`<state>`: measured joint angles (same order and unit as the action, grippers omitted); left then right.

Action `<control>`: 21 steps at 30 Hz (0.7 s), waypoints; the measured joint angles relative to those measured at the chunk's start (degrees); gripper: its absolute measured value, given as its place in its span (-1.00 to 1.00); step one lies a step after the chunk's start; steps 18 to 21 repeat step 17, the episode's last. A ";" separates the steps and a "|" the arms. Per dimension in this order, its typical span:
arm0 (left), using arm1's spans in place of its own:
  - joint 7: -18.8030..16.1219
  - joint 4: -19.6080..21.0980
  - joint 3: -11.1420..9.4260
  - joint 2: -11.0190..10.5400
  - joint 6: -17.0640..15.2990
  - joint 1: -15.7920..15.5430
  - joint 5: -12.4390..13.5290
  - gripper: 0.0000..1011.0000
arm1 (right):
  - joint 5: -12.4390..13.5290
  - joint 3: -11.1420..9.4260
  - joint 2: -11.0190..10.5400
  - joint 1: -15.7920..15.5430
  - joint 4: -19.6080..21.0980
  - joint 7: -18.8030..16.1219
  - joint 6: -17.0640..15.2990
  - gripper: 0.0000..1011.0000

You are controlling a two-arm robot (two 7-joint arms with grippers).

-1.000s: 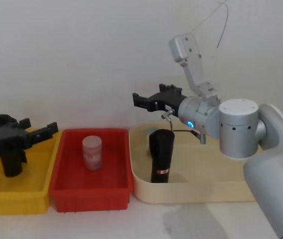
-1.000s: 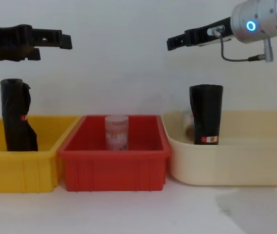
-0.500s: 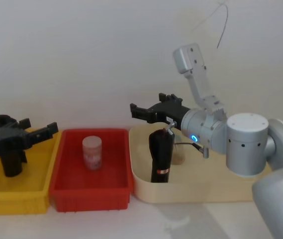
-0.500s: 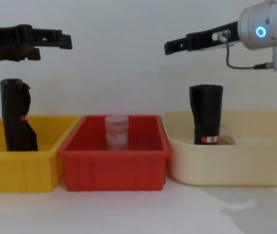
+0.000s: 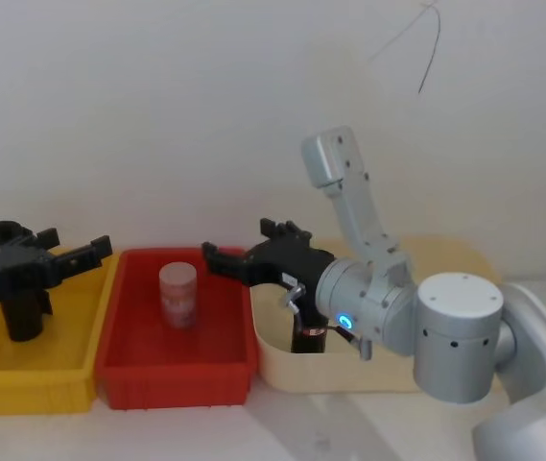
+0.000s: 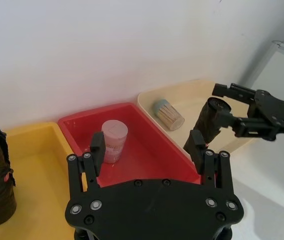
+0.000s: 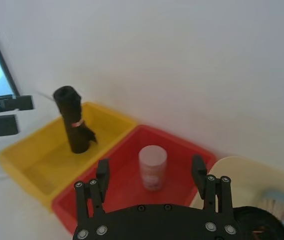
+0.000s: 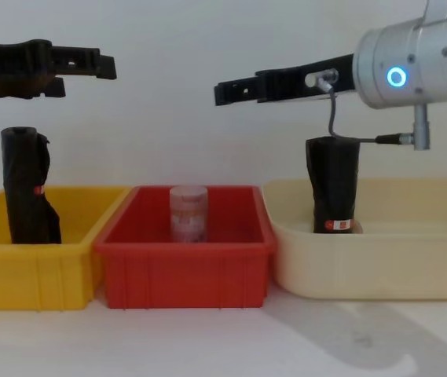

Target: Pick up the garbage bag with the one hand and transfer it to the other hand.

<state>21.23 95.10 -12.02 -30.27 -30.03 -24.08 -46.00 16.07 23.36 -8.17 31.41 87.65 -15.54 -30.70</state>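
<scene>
My left gripper [image 8: 101,66] parked high over yellow bin [image 8: 19,267], fingers apart, empty. Lumpy black roll [image 8: 25,187] below, untouched. My right gripper [image 8: 225,91] swung left, now over red bin [image 8: 184,267], past garbage bag [image 8: 333,184]; fingers spread, nothing held. Bag upright in cream tub [image 8: 380,267], near its left end. Grasp not begun; right gripper still moving left

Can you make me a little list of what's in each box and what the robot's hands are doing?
yellow bin: lumpy black roll, upright
red bin: one jar
cream tub: garbage bag, upright, ungrasped
left end effector: open, empty, above yellow bin
right end effector: open, empty, above red bin
</scene>
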 joint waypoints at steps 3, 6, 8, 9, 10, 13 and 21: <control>0.00 0.00 0.00 0.00 0.00 0.00 0.00 0.98 | 0.23 0.26 0.13 -0.90 1.03 -0.05 -0.01 0.99; 0.00 0.00 0.00 0.00 0.00 0.00 0.00 0.98 | 0.41 0.47 0.23 -1.63 1.88 -0.09 -0.03 0.99; 0.00 0.00 0.00 0.00 0.00 0.00 0.00 0.98 | 0.53 0.59 0.30 -2.04 2.38 -0.11 -0.04 0.99; 0.00 0.00 0.00 0.00 0.00 0.00 0.00 0.98 | 0.56 0.63 0.31 -2.16 2.52 -0.12 -0.04 0.99; 0.00 0.00 0.00 0.00 0.00 0.00 0.00 0.98 | 0.62 0.71 0.34 -2.40 2.78 -0.13 -0.05 0.99; 0.00 0.00 0.00 0.00 0.00 0.00 0.00 0.98 | 0.70 0.81 0.39 -2.85 3.26 -0.15 -0.07 0.99; 0.00 0.00 0.00 0.00 0.00 0.00 0.00 0.98 | 0.80 0.92 0.45 -3.21 3.70 -0.17 -0.08 0.99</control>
